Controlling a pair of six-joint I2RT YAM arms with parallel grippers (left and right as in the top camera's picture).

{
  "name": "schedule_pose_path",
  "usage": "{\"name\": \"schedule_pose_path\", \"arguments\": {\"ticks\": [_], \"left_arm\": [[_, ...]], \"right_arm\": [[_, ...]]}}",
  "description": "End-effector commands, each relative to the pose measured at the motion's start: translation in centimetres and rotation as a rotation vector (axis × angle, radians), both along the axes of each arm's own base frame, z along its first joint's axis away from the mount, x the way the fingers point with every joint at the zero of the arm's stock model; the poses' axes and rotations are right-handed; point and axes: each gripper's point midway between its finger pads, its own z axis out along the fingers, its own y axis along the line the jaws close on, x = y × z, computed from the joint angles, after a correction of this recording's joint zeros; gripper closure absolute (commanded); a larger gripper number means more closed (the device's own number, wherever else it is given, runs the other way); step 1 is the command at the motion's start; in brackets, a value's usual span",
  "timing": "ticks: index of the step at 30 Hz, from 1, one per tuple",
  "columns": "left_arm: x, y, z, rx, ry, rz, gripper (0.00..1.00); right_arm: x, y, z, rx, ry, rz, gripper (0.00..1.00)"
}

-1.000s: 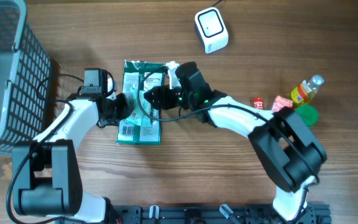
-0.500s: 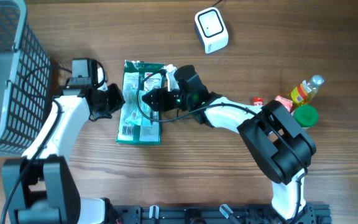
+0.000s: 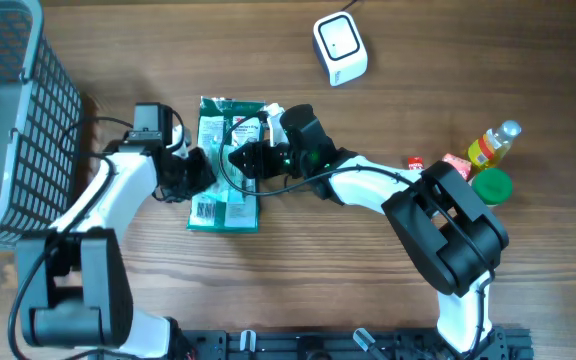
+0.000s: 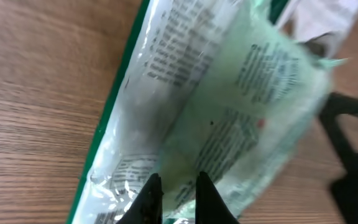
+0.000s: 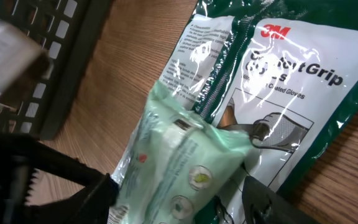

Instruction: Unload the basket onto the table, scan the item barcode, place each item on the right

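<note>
Lying flat on the wooden table (image 4: 36, 93) was a green glove pack (image 5: 303, 124), with a pale green packet (image 5: 185, 149) on top, between the open jaws of the right gripper (image 5: 178, 190). The left gripper (image 4: 174, 190) was clenched at the packet's film; whether it pinched any could not be told. The packet's print was blurred and its lower end cut off. Farther off stood a white scanner (image 3: 340, 47) and a basket (image 3: 8, 120), partly out of frame.
</note>
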Motion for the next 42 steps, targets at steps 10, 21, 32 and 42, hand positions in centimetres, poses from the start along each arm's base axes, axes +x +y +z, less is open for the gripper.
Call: {"name": "schedule_pose_path", "arguments": {"ticks": [10, 21, 32, 42], "left_arm": [[1.3, 0.3, 3.5, 0.005, -0.095, -0.003, 0.88], [0.0, 0.4, 2.5, 0.012, -0.034, 0.0, 0.89], [-0.3, -1.0, 1.3, 0.01, -0.011, -0.036, 0.86], [-1.5, 1.8, -1.5, 0.173, 0.009, 0.027, 0.88]], "right_arm": [[-0.2, 0.5, -0.8, -0.02, -0.008, -0.02, 0.4], [-0.6, 0.7, -3.4, -0.036, 0.041, -0.034, 0.43], [-0.9, 0.7, -4.5, -0.045, 0.074, -0.042, 0.57], [-1.1, 0.8, -4.6, -0.05, 0.08, -0.04, 0.69]]}}
